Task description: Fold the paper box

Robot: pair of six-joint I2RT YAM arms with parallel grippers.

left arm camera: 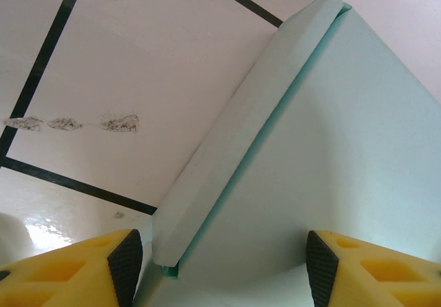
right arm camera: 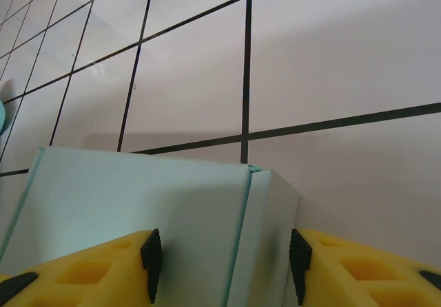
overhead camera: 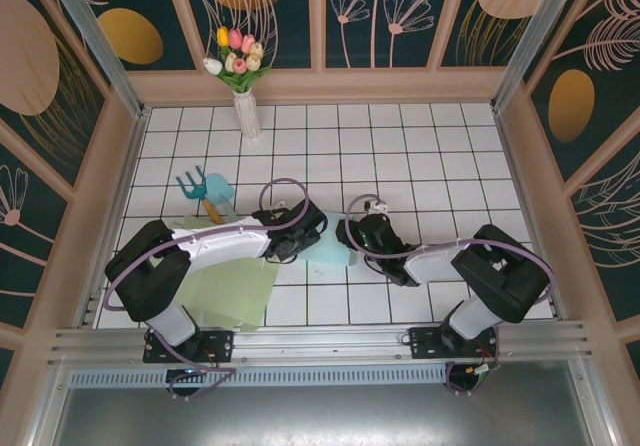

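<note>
Dark teal wall panels [overhead camera: 250, 16] painted with gold leaves and pale flower outlines close in a white tiled surface [overhead camera: 420, 156] with thin dark grout, edged by light wood and grey metal rails. From above, a white vase of tulips [overhead camera: 240, 86] stands at the far edge; a small blue pronged toy [overhead camera: 205, 188] lies left of centre; a flat pale green sheet [overhead camera: 240, 296] lies beneath the left arm; the paper box [overhead camera: 328, 254], mint-coloured and matte, sits mid-surface between the left tool [overhead camera: 292, 241] and the right tool [overhead camera: 368, 234].

Left wrist: the box is smooth card with a long narrow flap [left arm camera: 234, 135] raised along a crease; the glossy tile beside it carries grey smudges [left arm camera: 69, 123]; yellow fingers with black pads [left arm camera: 125, 266] are spread wide either side of the flap, not clamped on it.

Right wrist: a squared box corner with a vertical seam [right arm camera: 244, 217] lies between the black pads [right arm camera: 151, 259]; the jaws stand apart, and I cannot tell whether they grip the card.
</note>
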